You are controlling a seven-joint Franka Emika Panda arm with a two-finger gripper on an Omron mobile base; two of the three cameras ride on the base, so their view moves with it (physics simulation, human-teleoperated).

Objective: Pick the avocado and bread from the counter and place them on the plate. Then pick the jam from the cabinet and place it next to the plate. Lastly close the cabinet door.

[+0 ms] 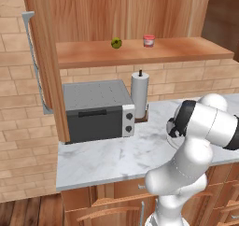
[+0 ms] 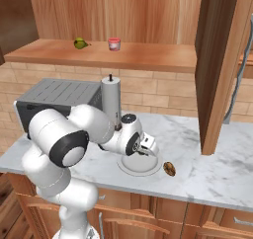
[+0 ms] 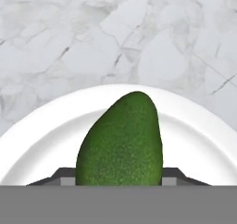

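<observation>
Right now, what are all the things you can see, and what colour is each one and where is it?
avocado: one, dark green, between the fingertips over the plate
plate: one, white, on the counter
bread: one, brown, on the counter beside the plate
jam: one, red, on the cabinet shelf
round fruit: one, yellow-green, on the shelf
toaster oven: one, grey, on the counter
paper-towel roll: one, white, beside the oven
cabinet: one, reddish-brown, door open
counter: one, white-grey marble
gripper: one, holding the avocado

Jam (image 1: 149, 40) on cabinet (image 1: 140, 52) shelf; toaster oven (image 1: 98, 110) on counter (image 1: 102, 159); plate possibly behind arm.
</observation>
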